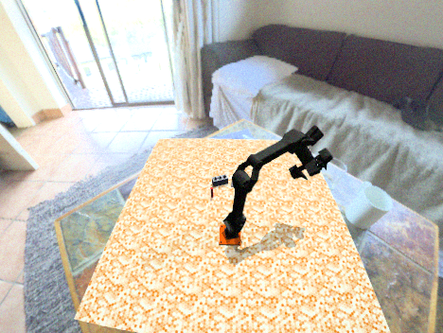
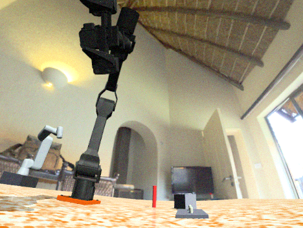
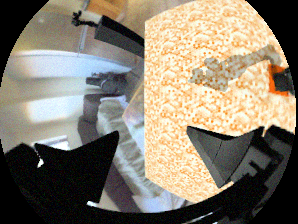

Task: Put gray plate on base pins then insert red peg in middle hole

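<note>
The gray plate (image 1: 220, 180) (image 2: 190, 201) looks like a thick block with a row of holes on top and a dark side. It rests on the table beside the base, not on its pins. The flat gray base (image 2: 200, 214) carries pale pins (image 2: 191, 209) that overlap in the exterior view. In the top view the arm mostly hides the base. The red peg (image 1: 211, 192) (image 2: 154, 196) stands upright near the plate. My gripper (image 1: 316, 173) (image 3: 153, 132) is open and empty, raised high and far to the right of these parts in the top view. The wrist view shows none of them.
The patterned table top (image 1: 189, 274) bears the arm's orange mount (image 1: 230, 236) (image 2: 78, 200). A white cup-like container (image 1: 369, 206) stands beyond its right edge in the top view. The wrist view shows the table edge between my fingers and the arm's shadow.
</note>
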`<control>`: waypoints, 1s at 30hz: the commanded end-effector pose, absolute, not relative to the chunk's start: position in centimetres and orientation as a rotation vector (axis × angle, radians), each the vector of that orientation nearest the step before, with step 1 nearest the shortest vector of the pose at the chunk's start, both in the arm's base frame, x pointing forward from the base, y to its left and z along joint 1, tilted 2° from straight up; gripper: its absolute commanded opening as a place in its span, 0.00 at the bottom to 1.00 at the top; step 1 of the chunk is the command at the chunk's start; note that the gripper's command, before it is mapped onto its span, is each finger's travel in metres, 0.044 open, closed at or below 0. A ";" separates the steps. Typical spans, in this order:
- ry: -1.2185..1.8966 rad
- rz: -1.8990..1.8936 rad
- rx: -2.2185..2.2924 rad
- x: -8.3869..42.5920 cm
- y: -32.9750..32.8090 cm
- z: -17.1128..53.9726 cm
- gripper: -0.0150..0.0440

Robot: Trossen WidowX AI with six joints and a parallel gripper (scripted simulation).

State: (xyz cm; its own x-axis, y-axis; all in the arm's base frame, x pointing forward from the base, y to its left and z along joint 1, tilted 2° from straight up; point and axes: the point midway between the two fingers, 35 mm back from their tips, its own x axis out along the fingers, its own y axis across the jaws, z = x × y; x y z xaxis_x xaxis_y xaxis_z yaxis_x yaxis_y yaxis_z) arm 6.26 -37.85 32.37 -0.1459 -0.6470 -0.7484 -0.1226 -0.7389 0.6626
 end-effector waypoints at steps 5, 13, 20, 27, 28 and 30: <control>-0.276 -1.810 1.778 18.2 -33.5 28.3 1.00; 0.314 -1.580 1.665 28.4 -23.6 24.8 1.00; 0.769 -1.353 1.465 33.5 -12.5 21.9 1.00; 1.155 -1.114 1.191 34.7 -1.0 19.3 1.00; 1.194 -1.087 1.156 34.7 0.1 19.0 1.00; 1.225 -1.064 1.128 34.6 1.1 18.8 1.00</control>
